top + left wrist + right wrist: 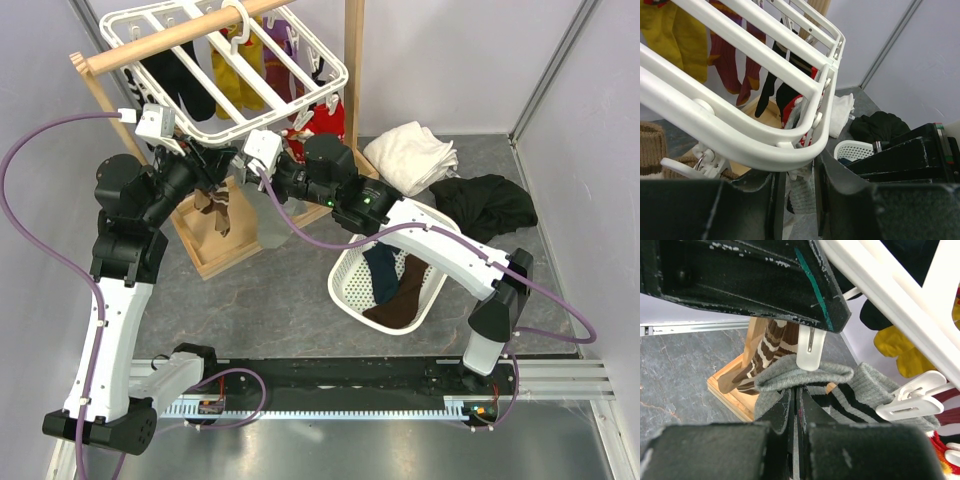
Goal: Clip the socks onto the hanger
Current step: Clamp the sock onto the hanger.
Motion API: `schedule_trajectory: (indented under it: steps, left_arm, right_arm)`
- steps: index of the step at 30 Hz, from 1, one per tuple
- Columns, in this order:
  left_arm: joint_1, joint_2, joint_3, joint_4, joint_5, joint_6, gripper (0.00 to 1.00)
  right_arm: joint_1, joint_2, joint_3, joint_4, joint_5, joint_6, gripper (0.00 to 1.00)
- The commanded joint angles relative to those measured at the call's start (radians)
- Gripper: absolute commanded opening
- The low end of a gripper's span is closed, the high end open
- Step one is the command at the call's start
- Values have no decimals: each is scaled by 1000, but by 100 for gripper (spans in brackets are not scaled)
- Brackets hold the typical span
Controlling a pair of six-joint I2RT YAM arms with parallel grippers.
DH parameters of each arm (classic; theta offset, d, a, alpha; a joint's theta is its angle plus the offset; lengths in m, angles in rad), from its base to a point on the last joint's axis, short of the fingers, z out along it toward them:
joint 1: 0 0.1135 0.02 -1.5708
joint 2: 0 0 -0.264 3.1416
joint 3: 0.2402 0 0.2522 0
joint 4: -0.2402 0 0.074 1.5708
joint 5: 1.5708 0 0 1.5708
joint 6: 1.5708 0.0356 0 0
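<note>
The white hanger (300, 75) hangs from a wooden rod, its rounded corner (740, 135) just above my left gripper (799, 170). That gripper is shut on a dangling white clip peg (810, 352) under the frame's near edge. My right gripper (796, 392) is shut on the folded edge of a grey sock (805, 372), held up so it touches the peg's lower end. The sock's dark-and-white striped cuff (860, 400) lies to the right, with another peg (910, 402) against it. Red patterned socks (325, 118) hang at the frame's right corner.
Black (180, 75), yellow (240, 70) and purple socks hang on the frame. A brown striped sock (215, 210) droops over the wooden stand's base (225, 250). A white lattice basket (350, 290) holds dark socks. White (410, 155) and black (490, 205) cloth piles lie at the right.
</note>
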Motion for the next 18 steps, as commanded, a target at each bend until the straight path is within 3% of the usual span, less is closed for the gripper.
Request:
schedule_trajectory:
  steps: [1, 18]
  left_arm:
    - [-6, 8, 31, -77, -35, 74, 2]
    - [-6, 1, 48, -109, -97, 100, 2]
  right_arm:
    - [9, -7, 59, 14, 24, -24, 0]
    - [60, -42, 54, 23, 125, -95, 0]
